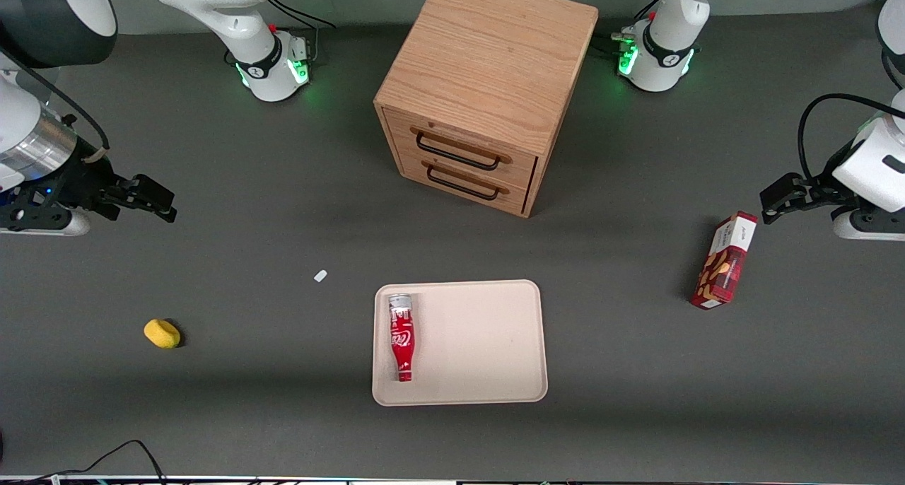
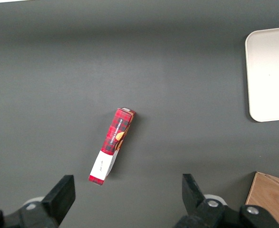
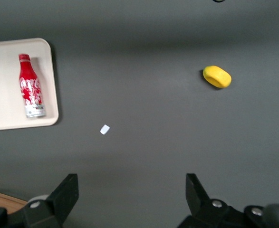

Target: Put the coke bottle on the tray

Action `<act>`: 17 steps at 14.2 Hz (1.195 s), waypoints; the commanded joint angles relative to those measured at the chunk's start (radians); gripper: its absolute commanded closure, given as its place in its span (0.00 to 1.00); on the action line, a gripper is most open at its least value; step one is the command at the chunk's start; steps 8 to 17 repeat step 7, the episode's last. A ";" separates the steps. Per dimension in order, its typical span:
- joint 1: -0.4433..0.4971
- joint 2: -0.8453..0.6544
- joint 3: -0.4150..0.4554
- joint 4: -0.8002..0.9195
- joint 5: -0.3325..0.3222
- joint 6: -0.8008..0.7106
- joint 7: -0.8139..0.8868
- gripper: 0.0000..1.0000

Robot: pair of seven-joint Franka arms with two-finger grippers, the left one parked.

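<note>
Bottle (image 1: 401, 337): red, white script, silver base, red cap. Lies flat on its side inside the tray (image 1: 481, 343), along the tray edge that faces the working arm's end of the table. Cap points toward the front camera, silver base toward the cabinet. Also seen from the right wrist (image 3: 31, 85), resting on the tray (image 3: 6, 85) just inside the rim.

Tray: pale beige, rectangular, rounded corners, low rim. Sits on the table (image 1: 283, 400) nearer the front camera than the cabinet (image 1: 481, 89). Two corners show in the left wrist view (image 2: 270, 76). Apart from the bottle, its surface is bare.

Gripper (image 1: 152, 199): raised above the table at the working arm's end, well apart from tray and bottle, touching nothing. Fingers (image 3: 65, 194) spread wide, nothing between them.

Cabinet: light wood, two drawers with dark handles, both closed, fronts facing the tray.

Yellow object (image 1: 162, 334): small, rounded, on the table toward the working arm's end, nearer the front camera than the gripper. Seen from the right wrist too (image 3: 217, 76).

White scrap (image 1: 320, 276): tiny, on the table between the yellow object and the tray, also seen from the right wrist (image 3: 104, 129).

Box (image 1: 725, 261): red and white, lying on the table toward the parked arm's end, well apart from the tray; shown again in the left wrist view (image 2: 112, 146).
</note>
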 commanded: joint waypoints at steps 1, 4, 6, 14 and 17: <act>-0.011 -0.017 0.014 -0.007 -0.019 -0.018 -0.016 0.00; -0.021 -0.014 0.015 0.001 -0.016 -0.041 -0.019 0.00; -0.021 -0.016 0.015 0.004 -0.010 -0.043 -0.018 0.00; -0.021 -0.016 0.015 0.010 0.002 -0.043 -0.018 0.00; -0.021 -0.016 0.015 0.010 0.002 -0.043 -0.018 0.00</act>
